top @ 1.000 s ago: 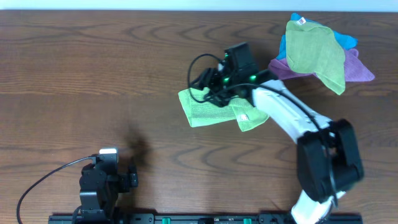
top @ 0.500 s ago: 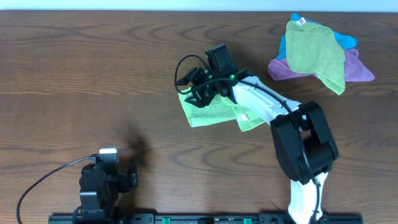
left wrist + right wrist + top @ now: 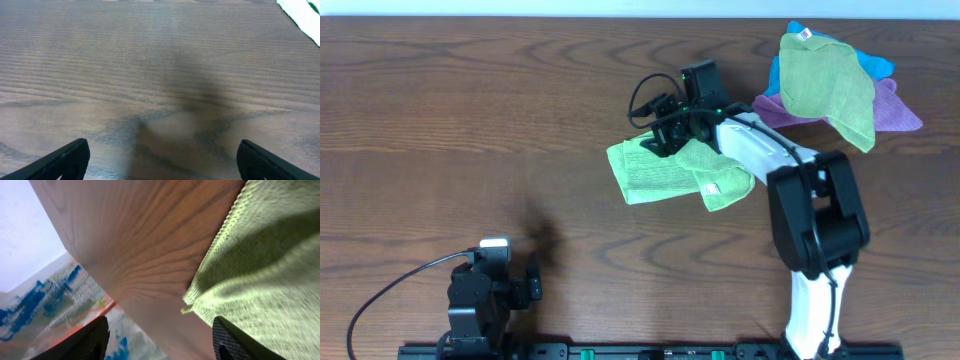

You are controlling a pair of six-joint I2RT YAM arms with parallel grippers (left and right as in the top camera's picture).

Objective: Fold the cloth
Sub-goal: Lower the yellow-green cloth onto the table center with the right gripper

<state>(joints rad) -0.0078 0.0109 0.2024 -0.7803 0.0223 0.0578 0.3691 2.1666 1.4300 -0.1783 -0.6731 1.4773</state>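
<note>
The lime-green cloth (image 3: 665,177) lies folded on the table's middle, with a flap and small label at its right corner. My right gripper (image 3: 655,140) hovers over the cloth's upper edge, open and empty; its wrist view shows the cloth (image 3: 270,265) between and beyond the spread fingers (image 3: 162,337), with its edge next to the bare wood. My left gripper (image 3: 492,285) rests at the near left edge, far from the cloth, open and empty over bare wood (image 3: 160,160). A sliver of the cloth (image 3: 302,15) shows at the top right of the left wrist view.
A pile of cloths sits at the far right: a duller olive-green cloth with a tag (image 3: 825,85) on top of a purple cloth (image 3: 895,110) and a blue cloth (image 3: 875,62). The table is dark wood (image 3: 470,110).
My right gripper swung left over the cloth's top left corner, then came back right to its upper edge. The cloth's upper right part now lies folded over. The left arm has not moved.
</note>
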